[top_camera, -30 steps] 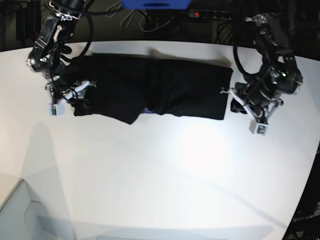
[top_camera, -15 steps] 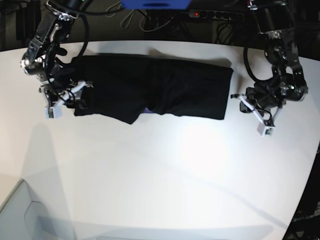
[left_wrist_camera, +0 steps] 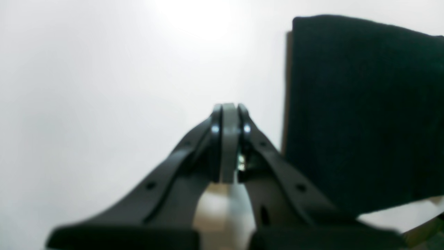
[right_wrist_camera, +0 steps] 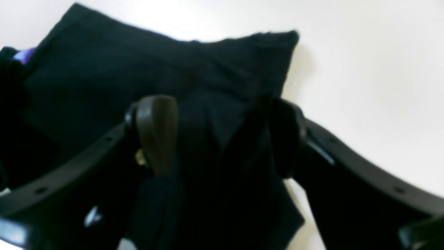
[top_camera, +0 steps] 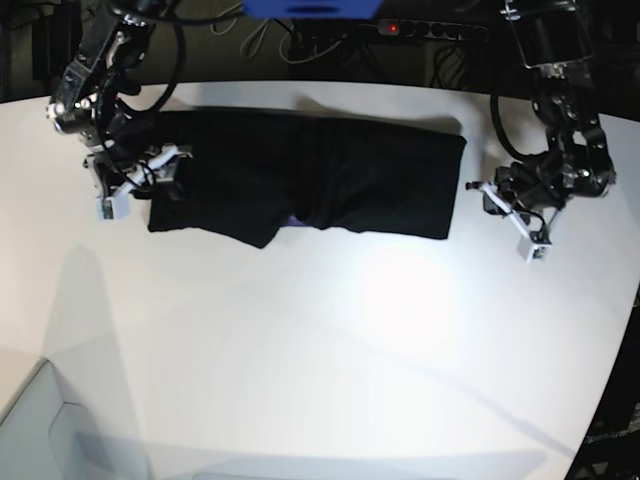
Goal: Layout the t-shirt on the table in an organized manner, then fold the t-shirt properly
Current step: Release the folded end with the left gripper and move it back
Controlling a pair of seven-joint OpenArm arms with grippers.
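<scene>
We see the plain black cloth t-shirt (top_camera: 305, 185) lying as a long band on the white smooth worktop (top_camera: 330, 340); we judge crosswise folds remain. Left gripper (left_wrist_camera: 227, 114) pressed together, empty, beside the hem. Right gripper (right_wrist_camera: 222, 135) spread over cloth; its wrist view shows this.

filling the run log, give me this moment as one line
shirt: folded into a strip on table | left gripper: shut, empty, beside shirt's end | right gripper: open, fingers astride cloth at other end

A robotics lab bench: white table (top_camera: 320, 360) (curved edge), power strip (top_camera: 430, 30), tangled cables (top_camera: 265, 35) behind.
</scene>
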